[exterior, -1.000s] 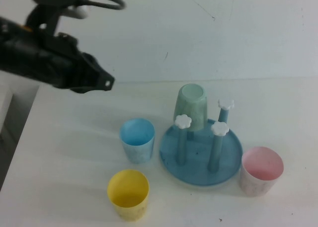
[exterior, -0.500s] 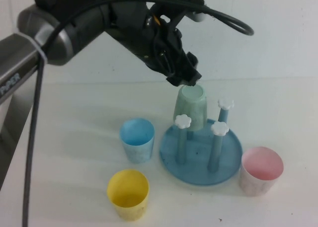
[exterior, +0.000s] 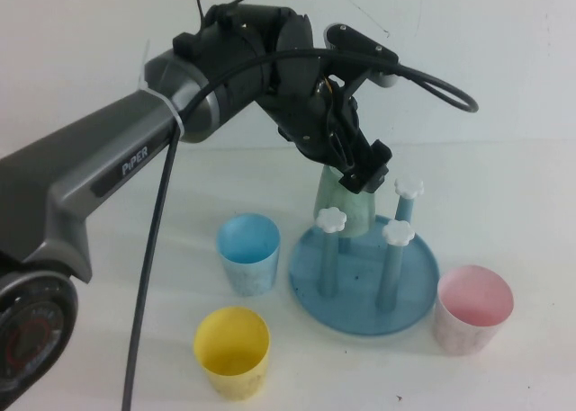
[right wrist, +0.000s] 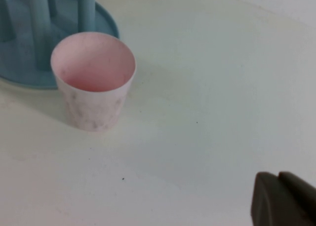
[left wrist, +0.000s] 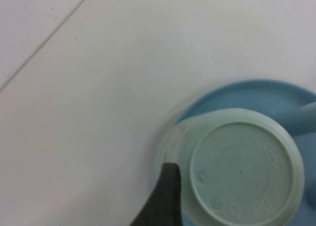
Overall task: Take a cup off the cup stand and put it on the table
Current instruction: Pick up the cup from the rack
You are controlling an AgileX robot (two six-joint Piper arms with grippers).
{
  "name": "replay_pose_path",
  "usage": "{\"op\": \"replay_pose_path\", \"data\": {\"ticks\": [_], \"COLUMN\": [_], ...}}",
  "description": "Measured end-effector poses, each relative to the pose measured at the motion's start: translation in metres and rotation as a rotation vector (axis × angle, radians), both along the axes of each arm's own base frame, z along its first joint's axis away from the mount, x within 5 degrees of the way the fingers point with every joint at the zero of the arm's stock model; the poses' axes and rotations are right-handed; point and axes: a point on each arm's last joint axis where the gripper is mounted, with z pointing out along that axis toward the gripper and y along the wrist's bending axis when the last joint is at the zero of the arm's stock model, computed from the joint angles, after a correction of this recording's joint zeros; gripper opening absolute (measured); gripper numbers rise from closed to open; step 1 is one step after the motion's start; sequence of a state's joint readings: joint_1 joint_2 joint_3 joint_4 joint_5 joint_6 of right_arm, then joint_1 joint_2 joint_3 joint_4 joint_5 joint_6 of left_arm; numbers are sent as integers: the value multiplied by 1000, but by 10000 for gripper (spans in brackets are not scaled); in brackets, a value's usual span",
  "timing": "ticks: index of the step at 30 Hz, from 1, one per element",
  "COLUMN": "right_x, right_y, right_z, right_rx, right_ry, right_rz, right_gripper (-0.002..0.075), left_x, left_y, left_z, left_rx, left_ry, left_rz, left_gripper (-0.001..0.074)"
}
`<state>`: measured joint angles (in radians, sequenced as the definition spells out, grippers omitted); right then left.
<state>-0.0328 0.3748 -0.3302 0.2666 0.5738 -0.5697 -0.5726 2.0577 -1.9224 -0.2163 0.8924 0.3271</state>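
My left gripper had swung in over the inverted cup on the cup stand — fingers spread, not yet grasping; right gripper high over the tabletop, closed and empty.

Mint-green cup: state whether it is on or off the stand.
On. The mint-green cup sits upside down on the cup stand; the left gripper is at its base.

This is probably a robotics lab or test bench rather than a home. A bare white table stands against a plain white wall and holds only staged props: a blue cup stand and plastic tumblers. A black arm marked "Piper", trailing a loose cable, holds the left gripper above the stand. The right gripper sits high over the table.
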Motion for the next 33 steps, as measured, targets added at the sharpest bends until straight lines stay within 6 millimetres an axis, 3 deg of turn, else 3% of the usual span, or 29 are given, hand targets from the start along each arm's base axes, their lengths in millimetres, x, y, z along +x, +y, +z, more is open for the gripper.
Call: {"op": "replay_pose_path", "data": {"ticks": [9,16,29,33], "right_x": [0,0,2,4], "right_y": [0,0,0,-1], "right_z": [0,0,3,6], "right_rx": [1,0,0,9], "right_ry": [0,0,-39,-72], "right_rz": [0,1,-2,-12], "right_gripper": [-3,-3,-3,-3], "left_x": [8,12,11,9], "left_y": [-3,-5,-5,-3], "left_z": [-17,-28,-26,-5], "left_rx": [20,25,30,18], "left_ry": [1,13,14,-11], "left_rz": [10,15,13,7], "left_gripper": [681,552,545,545]}}
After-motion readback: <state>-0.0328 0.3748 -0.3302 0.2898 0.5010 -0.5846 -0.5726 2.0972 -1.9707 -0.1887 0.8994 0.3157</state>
